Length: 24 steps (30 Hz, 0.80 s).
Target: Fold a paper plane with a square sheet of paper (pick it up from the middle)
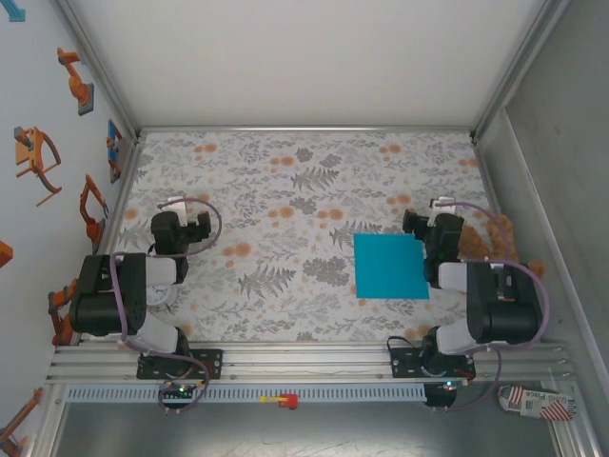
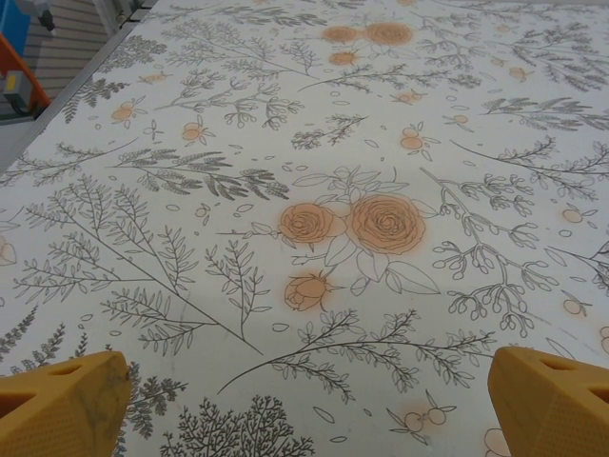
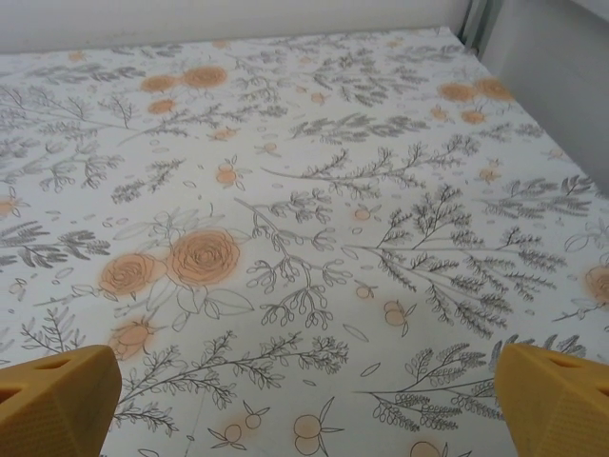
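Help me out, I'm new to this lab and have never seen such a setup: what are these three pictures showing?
Two robot arms are bolted at the near edge of a table with a floral tablecloth. The top picture looks down from above; the other two come from cameras on each wrist. The left gripper and right gripper each have two orange fingers, spread open and holding nothing. A flat square sheet of paper, turquoise-blue, lies beside the right arm, unfolded.

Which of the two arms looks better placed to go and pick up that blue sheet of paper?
Probably the right. The square sheet of paper lies flat just beside the right gripper, while the left gripper sits far across the tablecloth. Both are open.
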Motion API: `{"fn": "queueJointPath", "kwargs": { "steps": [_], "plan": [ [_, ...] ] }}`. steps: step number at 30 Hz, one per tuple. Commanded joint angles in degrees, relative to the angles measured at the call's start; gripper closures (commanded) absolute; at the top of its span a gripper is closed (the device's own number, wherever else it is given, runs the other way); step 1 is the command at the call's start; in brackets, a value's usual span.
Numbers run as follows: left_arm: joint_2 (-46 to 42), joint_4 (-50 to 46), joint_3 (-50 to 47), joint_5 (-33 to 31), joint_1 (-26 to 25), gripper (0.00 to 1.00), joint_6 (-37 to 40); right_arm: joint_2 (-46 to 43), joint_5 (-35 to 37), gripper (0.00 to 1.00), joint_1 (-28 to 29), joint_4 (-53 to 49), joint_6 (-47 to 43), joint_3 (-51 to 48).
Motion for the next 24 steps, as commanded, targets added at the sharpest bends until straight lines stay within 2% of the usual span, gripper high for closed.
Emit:
{"fn": "queueJointPath", "kwargs": {
  "steps": [1, 4, 7, 9, 12, 14, 19, 24],
  "plan": [
    [-4.1, -4.6, 3.1, -4.2, -1.2, 0.04, -0.4, -5.4, 0.6, 0.01, 0.7, -7.3, -1.9, 3.7],
    [-9.8, -16.3, 7.4, -8.5, -3.0, 0.04, -0.6, -10.1, 3.6, 0.01, 1.8, -19.1, 1.9, 8.6],
    [-14.8, -30.8, 14.0, -9.5, -4.2, 0.04, -7.5, -13.9, -0.3, 0.01, 2.3, -29.2, 9.1, 12.8],
    [-17.7, -43.0, 20.7, -7.4, -5.0, 0.04, -14.9, -16.3, -3.9, 0.01, 3.0, -36.5, 15.0, 15.5],
    [-19.4, -54.9, 28.2, -3.6, -6.8, 0.04, -20.0, -18.2, -7.7, 0.01, 4.0, -48.1, 21.7, 19.5],
    [-21.1, -55.3, 28.8, 1.8, -7.0, 0.04, -21.2, -18.7, -10.4, 0.01, 4.7, -54.2, 25.0, 21.2],
    [-25.1, -55.8, 27.6, 7.8, -7.1, 0.04, -24.9, -20.1, -14.3, 0.0, 9.1, -66.6, 29.3, 22.9],
    [-25.6, -55.0, 26.9, 12.3, -7.1, 0.04, -24.7, -20.1, -18.6, 0.01, 11.5, -70.2, 34.1, 19.6]
  ]
}}
